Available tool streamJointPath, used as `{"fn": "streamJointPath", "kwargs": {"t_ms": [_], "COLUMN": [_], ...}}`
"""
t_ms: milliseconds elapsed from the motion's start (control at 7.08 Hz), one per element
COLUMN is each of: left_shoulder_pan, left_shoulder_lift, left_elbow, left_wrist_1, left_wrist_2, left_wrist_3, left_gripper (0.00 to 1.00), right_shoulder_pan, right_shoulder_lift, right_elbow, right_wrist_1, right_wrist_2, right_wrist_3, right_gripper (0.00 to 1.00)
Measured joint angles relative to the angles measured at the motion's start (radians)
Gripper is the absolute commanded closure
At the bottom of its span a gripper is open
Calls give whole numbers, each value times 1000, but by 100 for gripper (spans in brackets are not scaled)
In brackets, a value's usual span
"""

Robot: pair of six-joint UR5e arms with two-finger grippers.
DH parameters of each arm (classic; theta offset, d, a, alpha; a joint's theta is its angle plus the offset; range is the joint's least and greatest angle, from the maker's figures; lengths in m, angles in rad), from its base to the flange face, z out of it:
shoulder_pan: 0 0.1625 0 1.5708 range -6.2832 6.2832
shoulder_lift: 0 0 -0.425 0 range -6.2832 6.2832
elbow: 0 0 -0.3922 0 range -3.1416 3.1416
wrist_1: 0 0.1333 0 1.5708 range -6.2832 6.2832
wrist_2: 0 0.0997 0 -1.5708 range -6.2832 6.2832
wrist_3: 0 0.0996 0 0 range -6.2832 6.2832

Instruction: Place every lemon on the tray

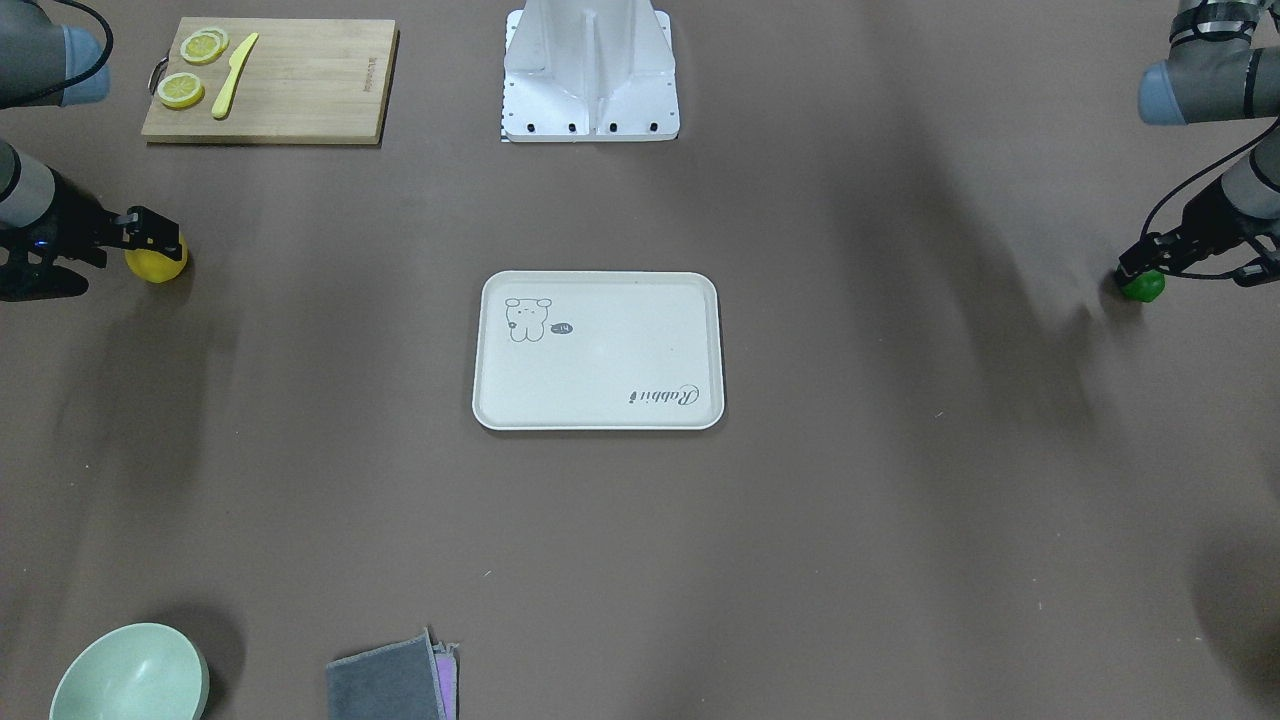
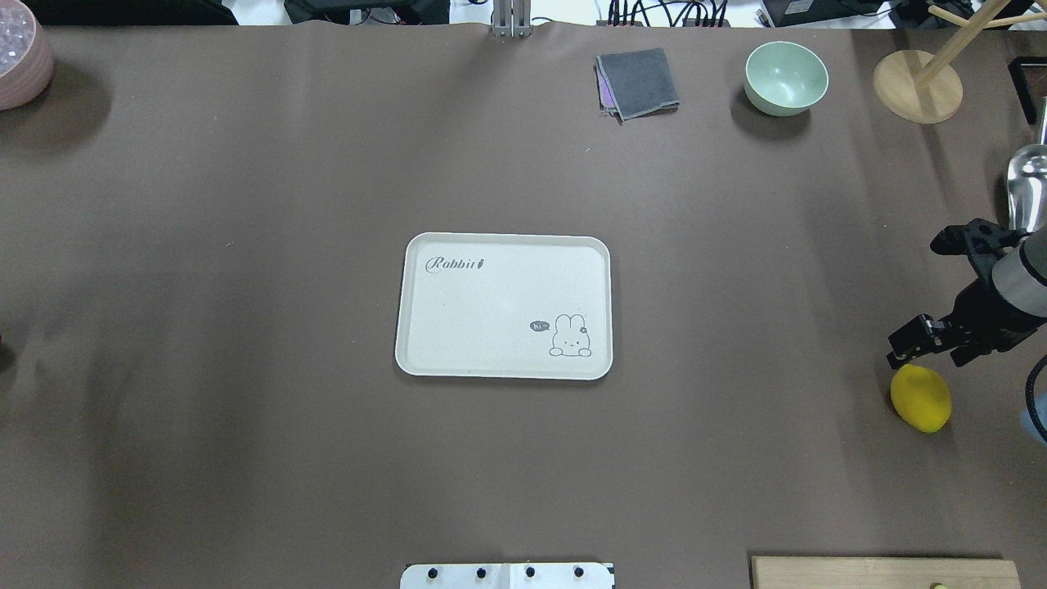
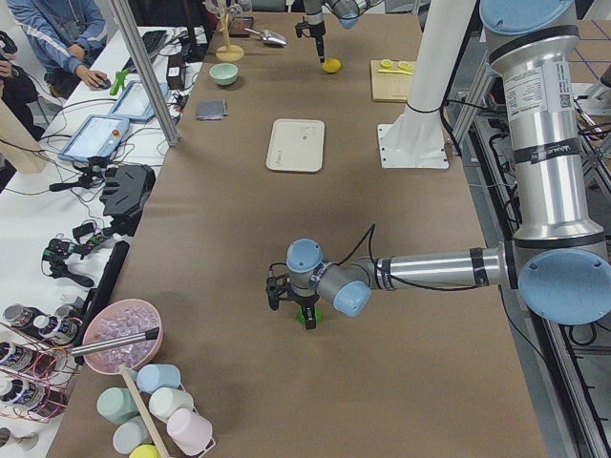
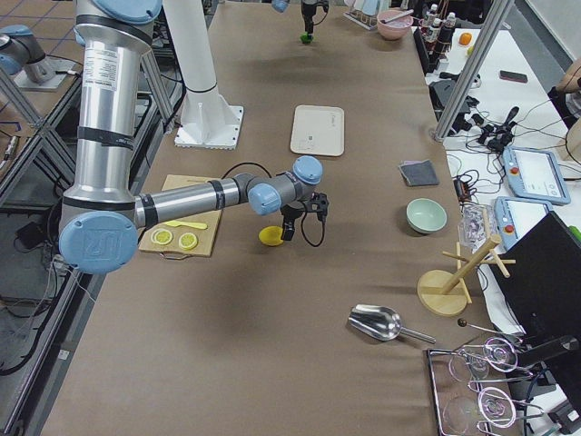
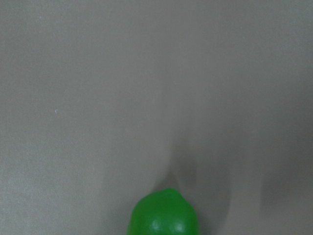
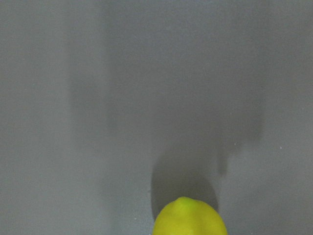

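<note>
Tray (image 1: pixel 620 360) taken as reference; it lies flat and bare, with nothing on it. The yellow lemon (image 1: pixel 158 266) sits well apart from the tray, off its short end on the robot's right and about level with its robot-side long edge. The right gripper (image 1: pixel 155 238) is directly over it, at or just above its top. The green lemon (image 1: pixel 1143 287) mirrors this off the opposite short end, with the left gripper (image 1: pixel 1135 268) over it. For both grippers the fingers are spread, not yet pinching the fruit; each wrist view shows only the fruit's crown at the bottom edge.

Risks, as judged:
- Both fruits are smooth, oval and glossy, so an off-centre pinch could squirt one sideways across the matte brown table cover.
- The carry to the tray is long, so a shallow hold may slip.
- Both arms head for one small target and could crowd each other above it.
- The raised rim could clip a fruit carried low.
- The tray's floor is flat and slick, so a released fruit may roll to the rim.

The tray is cream, hard-looking and round-cornered. Beyond its robot-side edge, toward the robot's right, a wooden cutting board (image 1: pixel 300 85) holds thin lemon slices (image 1: pixel 182 90), which are not targets.
</note>
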Motion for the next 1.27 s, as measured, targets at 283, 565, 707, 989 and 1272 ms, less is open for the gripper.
{"fn": "streamJointPath", "kwargs": {"t_ms": [283,565,707,989,1272], "left_shoulder_pan": [0,0,1,1,-4], "left_shoulder_lift": [1,1,1,-16,-65], "left_elbow": [1,1,-1,-2,0], "left_wrist_1": [-3,-3,-3,10,79], "left_wrist_2": [0,-1,-2,-19,-81], "left_wrist_3": [-2,-2,-1,2,19], "left_gripper": [100,100,100,100,100], "right_shoulder_pan": [-26,-50,-59,-77,-86], "right_shoulder_lift": [-22,-27,-26,-25,-24], "right_elbow": [-3,-16,-26,-39,-40], "right_wrist_1": [-2,-4,-4,-4,-6], "right_wrist_2": [-7,-8,-7,3,8], "right_wrist_3": [-13,-17,-18,-17,-16], "right_gripper": [5,10,20,66,77]}}
